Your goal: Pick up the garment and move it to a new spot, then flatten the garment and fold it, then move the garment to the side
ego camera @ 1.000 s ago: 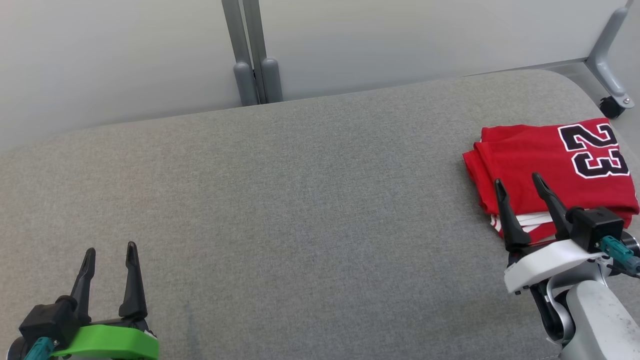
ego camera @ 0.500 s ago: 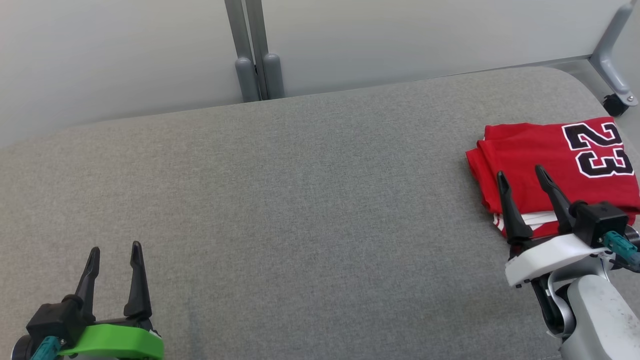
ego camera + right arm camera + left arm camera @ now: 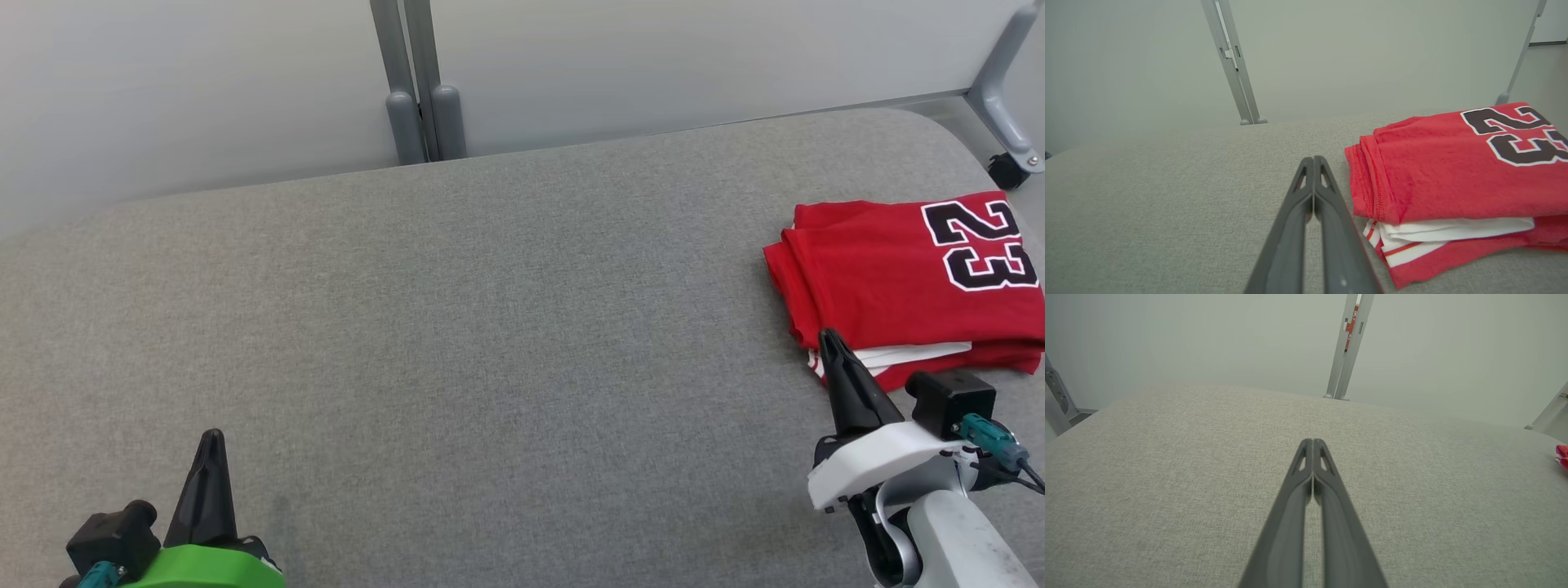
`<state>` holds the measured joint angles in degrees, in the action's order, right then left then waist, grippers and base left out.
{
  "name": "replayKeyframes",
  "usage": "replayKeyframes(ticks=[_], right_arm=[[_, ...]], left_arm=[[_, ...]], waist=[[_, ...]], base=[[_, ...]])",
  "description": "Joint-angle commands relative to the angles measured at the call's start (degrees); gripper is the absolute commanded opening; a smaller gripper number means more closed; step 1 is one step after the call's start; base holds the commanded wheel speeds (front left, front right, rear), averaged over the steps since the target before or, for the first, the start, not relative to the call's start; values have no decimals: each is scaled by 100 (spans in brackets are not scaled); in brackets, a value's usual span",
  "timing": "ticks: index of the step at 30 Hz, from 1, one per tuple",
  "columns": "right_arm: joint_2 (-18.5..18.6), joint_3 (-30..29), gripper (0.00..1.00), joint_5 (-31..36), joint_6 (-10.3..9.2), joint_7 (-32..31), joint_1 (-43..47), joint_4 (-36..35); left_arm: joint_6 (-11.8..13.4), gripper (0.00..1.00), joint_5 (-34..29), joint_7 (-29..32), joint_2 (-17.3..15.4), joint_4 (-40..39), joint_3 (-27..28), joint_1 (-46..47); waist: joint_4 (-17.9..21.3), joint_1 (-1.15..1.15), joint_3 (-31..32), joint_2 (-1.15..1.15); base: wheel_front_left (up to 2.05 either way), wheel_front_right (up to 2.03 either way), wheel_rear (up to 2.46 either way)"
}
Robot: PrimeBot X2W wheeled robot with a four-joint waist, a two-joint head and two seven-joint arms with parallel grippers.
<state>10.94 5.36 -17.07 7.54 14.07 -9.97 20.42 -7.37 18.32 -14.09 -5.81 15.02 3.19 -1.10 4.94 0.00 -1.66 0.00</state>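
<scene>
The garment (image 3: 898, 278) is a red jersey with a black "23", folded into a neat stack at the right end of the grey cushioned surface (image 3: 490, 310); white trim peeks out between its layers (image 3: 1453, 230). My right gripper (image 3: 826, 336) is shut with nothing in it, its tip just off the stack's near left corner, and its closed tip (image 3: 1314, 159) stands left of the stack. My left gripper (image 3: 212, 435) is shut and empty near the front left, and its tip (image 3: 1312, 442) hangs over bare fabric. A sliver of the garment (image 3: 1562, 455) shows at the far right edge.
A grey double post (image 3: 416, 82) rises behind the surface against a pale wall. A metal leg with a caster (image 3: 1008, 167) stands at the back right, close to the surface's rounded corner.
Both grippers have gone from open to shut, with nothing between the fingers. The right gripper has come down a little at the garment's near edge, and the left has come down a little too.
</scene>
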Motion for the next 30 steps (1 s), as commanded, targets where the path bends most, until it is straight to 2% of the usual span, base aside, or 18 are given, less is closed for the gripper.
replayKeyframes(ticks=[1,30], right_arm=[[14,-77,0,-270,0,-66,-111,-98],[-273,-471,0,-2852,-2,-769,61,-315]], left_arm=[[-1,0,269,71,-16,-81,32,75],[-6,0,2809,771,90,-108,140,329]], waist=[[-7,0,2,0],[-122,0,37,0]], base=[[0,0,0],[0,0,0]])
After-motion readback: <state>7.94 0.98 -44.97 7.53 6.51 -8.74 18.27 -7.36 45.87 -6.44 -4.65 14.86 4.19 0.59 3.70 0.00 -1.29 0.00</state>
